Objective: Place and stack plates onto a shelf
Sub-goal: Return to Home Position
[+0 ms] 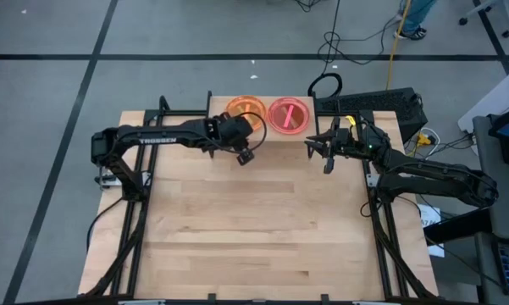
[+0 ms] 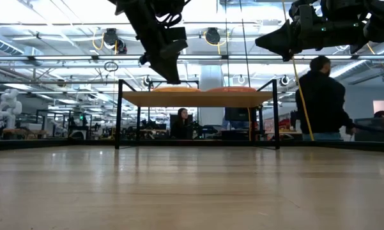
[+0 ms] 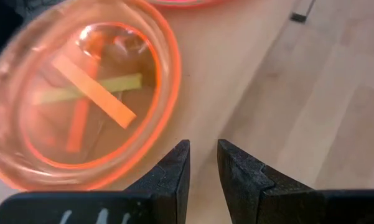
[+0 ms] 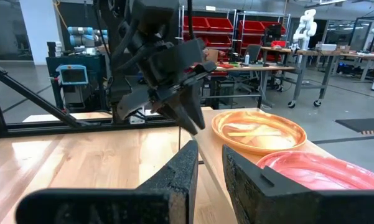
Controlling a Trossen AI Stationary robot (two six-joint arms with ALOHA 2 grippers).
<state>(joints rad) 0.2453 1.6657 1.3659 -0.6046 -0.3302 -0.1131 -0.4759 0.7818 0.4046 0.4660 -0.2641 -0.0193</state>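
The shelf stands at the table's far edge, a light-wood board on black legs. Two plate stacks rest on it. The orange-topped stack shows crossed orange and yellow-green bars through it. The pink-red stack sits to its right. My left gripper hovers above the shelf's near edge beside the orange stack, shut to a narrow slit and holding nothing. My right gripper hangs off the shelf's right near corner, also shut and holding nothing.
Bare wooden tabletop spreads between the shelf and the near edge. Black frame rails run along both sides. Cables and a power strip lie beyond the far right corner. A person stands in the room behind the shelf.
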